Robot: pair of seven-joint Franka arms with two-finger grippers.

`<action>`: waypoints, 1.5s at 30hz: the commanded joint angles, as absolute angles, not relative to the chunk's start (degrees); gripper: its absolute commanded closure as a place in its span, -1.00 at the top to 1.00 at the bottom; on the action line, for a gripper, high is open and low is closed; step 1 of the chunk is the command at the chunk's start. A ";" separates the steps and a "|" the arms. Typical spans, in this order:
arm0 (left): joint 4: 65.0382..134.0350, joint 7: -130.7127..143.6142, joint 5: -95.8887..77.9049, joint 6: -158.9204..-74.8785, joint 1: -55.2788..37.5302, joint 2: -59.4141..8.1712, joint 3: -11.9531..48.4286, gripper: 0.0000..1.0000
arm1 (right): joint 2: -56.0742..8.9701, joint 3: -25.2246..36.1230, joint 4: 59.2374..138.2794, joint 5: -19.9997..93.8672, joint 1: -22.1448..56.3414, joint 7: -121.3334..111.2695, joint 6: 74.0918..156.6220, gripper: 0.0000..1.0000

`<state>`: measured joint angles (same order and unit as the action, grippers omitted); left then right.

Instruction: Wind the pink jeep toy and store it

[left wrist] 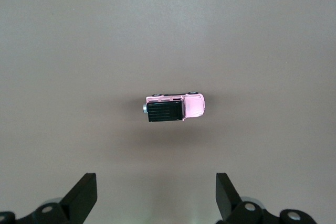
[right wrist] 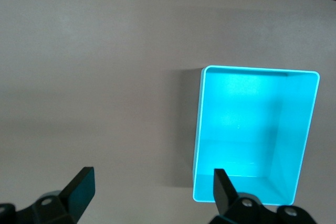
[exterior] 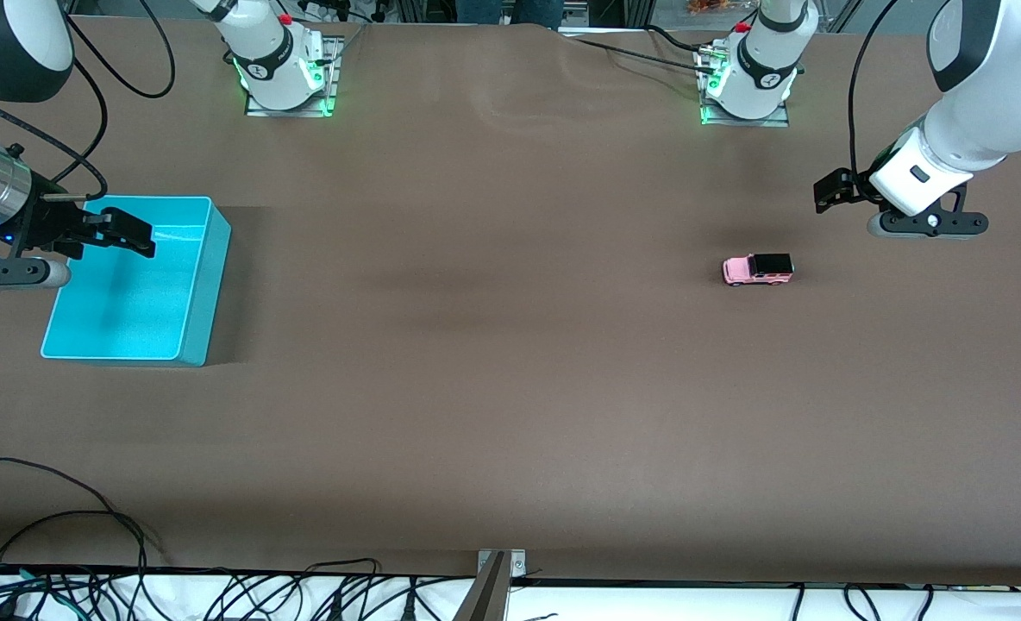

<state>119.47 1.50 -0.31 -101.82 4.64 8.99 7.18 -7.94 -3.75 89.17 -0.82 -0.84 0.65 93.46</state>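
Observation:
The pink jeep toy [exterior: 758, 270], pale pink with a black roof, stands on its wheels on the brown table toward the left arm's end. In the left wrist view the jeep [left wrist: 174, 107] lies well ahead of the fingertips, apart from them. My left gripper [exterior: 824, 196] hangs open and empty in the air beside the jeep; the left wrist view shows the left gripper [left wrist: 156, 182] with its jaws wide. My right gripper [exterior: 137, 235] hovers open and empty over the edge of the turquoise bin [exterior: 214, 267], and the right gripper [right wrist: 153, 178] shows one finger over the bin's corner.
The turquoise bin [right wrist: 260, 70] at the right arm's end holds nothing. Both arm bases [exterior: 285, 73] [exterior: 748, 86] stand along the table's edge farthest from the front camera. Cables [exterior: 217, 595] trail along the edge nearest that camera.

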 commanded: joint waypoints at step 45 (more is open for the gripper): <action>143.00 0.09 0.17 -135.44 6.24 5.98 8.00 1.00 | -7.91 -4.13 88.77 0.00 -1.32 0.88 93.25 1.00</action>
<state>141.75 1.36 -0.31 -132.79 5.65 7.03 7.56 -7.94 -3.75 89.17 -0.82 -0.84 0.65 93.46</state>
